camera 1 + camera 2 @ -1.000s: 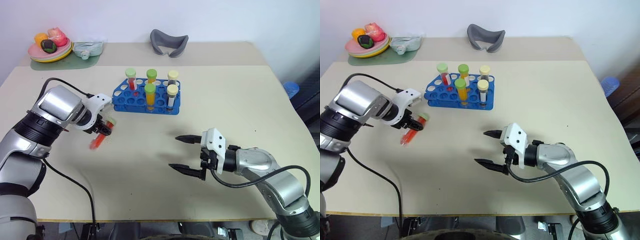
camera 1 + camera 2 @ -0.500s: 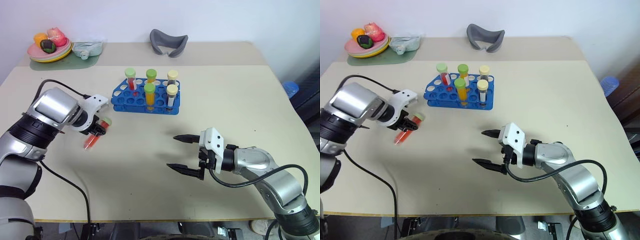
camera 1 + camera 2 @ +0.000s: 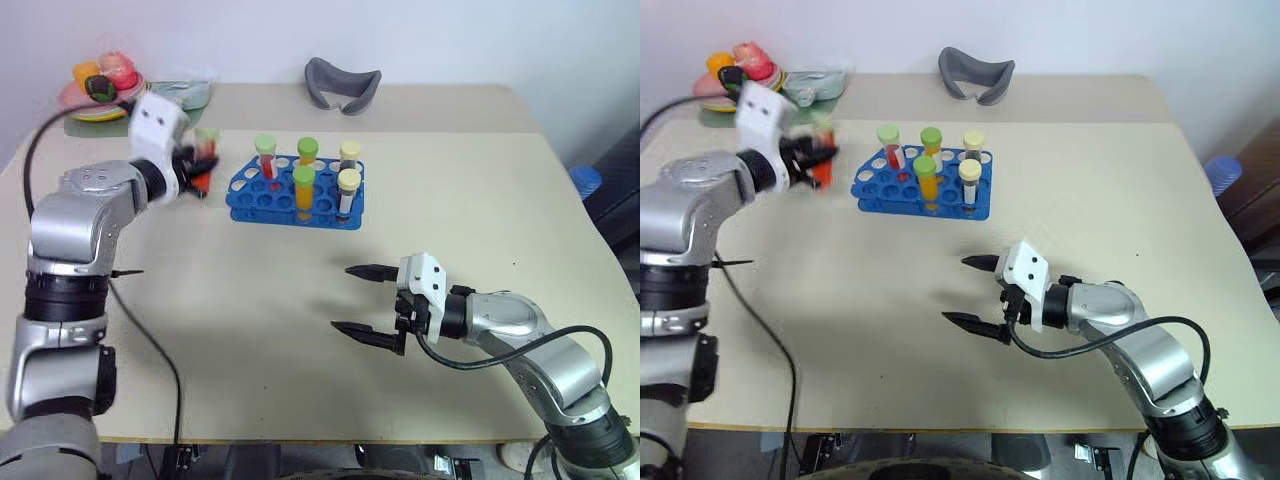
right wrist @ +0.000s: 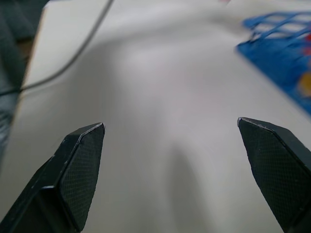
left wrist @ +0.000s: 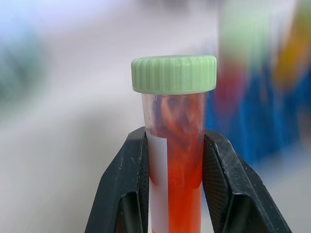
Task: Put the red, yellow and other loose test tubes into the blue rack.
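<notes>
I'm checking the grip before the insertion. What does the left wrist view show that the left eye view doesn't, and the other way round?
Left wrist view alone: the black fingers clamped on either side of the clear plastic test tube with red liquid, just below its ribbed light-green screw cap, and a white label strip on the tube.

Left eye view alone: the left hand raised to the left of the blue plastic rack, five capped tubes standing in it, and the right hand open over the beige table.

Both: the tube held in the left hand, the rack nearby.
</notes>
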Robot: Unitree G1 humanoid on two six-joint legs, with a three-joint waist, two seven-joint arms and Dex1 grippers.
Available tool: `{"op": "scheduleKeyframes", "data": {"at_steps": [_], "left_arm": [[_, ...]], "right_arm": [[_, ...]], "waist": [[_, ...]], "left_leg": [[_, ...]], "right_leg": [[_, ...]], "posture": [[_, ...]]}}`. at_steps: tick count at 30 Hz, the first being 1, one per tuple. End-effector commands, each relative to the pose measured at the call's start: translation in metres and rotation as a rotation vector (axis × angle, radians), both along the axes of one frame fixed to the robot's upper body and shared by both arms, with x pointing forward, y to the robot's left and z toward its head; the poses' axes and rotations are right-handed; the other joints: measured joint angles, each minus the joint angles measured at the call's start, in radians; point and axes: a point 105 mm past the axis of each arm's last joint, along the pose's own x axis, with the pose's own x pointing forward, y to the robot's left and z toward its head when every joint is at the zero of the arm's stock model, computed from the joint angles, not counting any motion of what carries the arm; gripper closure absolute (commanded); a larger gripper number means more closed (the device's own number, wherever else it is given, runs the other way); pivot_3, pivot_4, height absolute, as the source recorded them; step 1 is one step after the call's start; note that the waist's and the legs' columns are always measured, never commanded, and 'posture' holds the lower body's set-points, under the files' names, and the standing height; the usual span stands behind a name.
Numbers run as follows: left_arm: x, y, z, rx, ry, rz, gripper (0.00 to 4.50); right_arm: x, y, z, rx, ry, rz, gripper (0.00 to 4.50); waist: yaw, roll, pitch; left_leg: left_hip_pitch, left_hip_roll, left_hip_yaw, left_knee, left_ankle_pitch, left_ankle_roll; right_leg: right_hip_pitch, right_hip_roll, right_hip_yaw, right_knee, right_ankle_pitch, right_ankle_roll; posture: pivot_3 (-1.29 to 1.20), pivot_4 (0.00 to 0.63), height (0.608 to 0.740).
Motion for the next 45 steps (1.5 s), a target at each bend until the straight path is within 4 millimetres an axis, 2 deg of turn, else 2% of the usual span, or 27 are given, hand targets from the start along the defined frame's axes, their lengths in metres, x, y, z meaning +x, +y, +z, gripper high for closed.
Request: {"op": "scheduleKeyframes", "data": {"at_steps": [1, 5, 10, 19, 34, 45], "left_arm": [[-0.02, -0.017, 0.02, -0.039, -0.288, -0.017, 3.38], [-0.023, -0.037, -0.006, -0.194, -0.367, 0.032, 3.38], [-0.021, -0.053, -0.033, -0.195, -0.411, 0.064, 3.38], [-0.004, -0.07, -0.066, -0.24, -0.379, 0.029, 3.38], [0.009, -0.071, -0.08, -0.28, -0.323, 0.023, 3.38], [0.007, -0.081, -0.085, -0.296, -0.291, -0.013, 3.38]], "right_arm": [[0.015, -0.002, 0.016, 0.068, -0.059, -0.094, 0.0], [0.023, 0.002, 0.017, 0.102, -0.073, -0.148, 0.0], [0.021, 0.004, 0.016, 0.105, -0.069, -0.148, 0.0], [0.022, 0.002, 0.016, 0.109, -0.075, -0.166, 0.0], [0.023, 0.003, 0.018, 0.122, -0.087, -0.191, 0.0], [0.022, 0.003, 0.016, 0.123, -0.082, -0.188, 0.0]], "waist": [[0.002, 0.0, 0.0], [0.007, 0.0, 0.0], [0.003, 0.0, 0.0], [0.001, 0.0, 0.0], [0.001, 0.0, 0.0], [0.001, 0.0, 0.0]], "left_leg": [[0.0, 0.0, 0.0, 0.0, 0.0, 0.0], [0.0, 0.0, 0.0, 0.002, -0.002, 0.003], [0.0, 0.0, 0.0, 0.004, -0.003, 0.005], [0.001, -0.001, 0.0, 0.004, -0.003, 0.005], [0.001, -0.001, -0.001, 0.004, -0.003, 0.005], [0.001, -0.001, -0.001, 0.004, -0.003, 0.005]], "right_leg": [[0.0, 0.0, 0.0, 0.0, 0.0, 0.0], [0.001, 0.0, 0.0, 0.002, 0.0, 0.0], [0.001, 0.0, 0.0, 0.003, 0.0, 0.0], [0.001, 0.001, 0.0, 0.004, 0.0, 0.0], [0.001, 0.001, 0.0, 0.004, 0.0, 0.0], [0.002, 0.001, 0.0, 0.003, 0.0, 0.0]], "posture": [[0.0, 0.15, 0.74], [0.0, 0.15, 0.74], [0.0, 0.15, 0.74], [0.0, 0.15, 0.74], [0.0, 0.15, 0.74], [0.0, 0.15, 0.74]]}}
